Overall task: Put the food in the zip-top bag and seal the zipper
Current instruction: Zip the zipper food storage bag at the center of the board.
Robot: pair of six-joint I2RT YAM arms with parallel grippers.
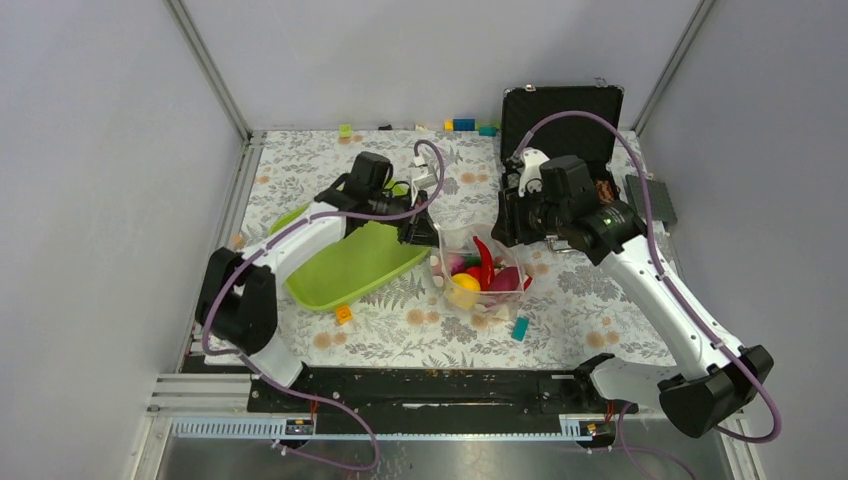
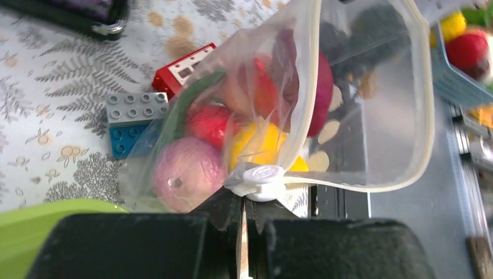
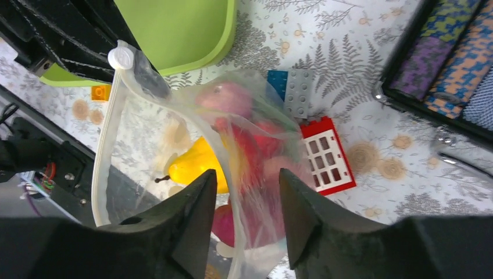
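At mid-table, just beside the green tub (image 1: pixel 350 265), pinching the zip-top bag (image 1: pixel 470 290) at its white slider (image 2: pixel 261 177) between the pressed-together fingers of the left gripper (image 2: pixel 243 203). Straddling the opposite side with the right gripper (image 3: pixel 247 177), spread wide and clasping nothing. Holding the food (image 2: pixel 256 145) inside, behind a gaping mouth. Probably needing: clamping the zipper (image 2: pixel 360 189) at its far end, tensioning it straight, then drawing the slider along slowly.
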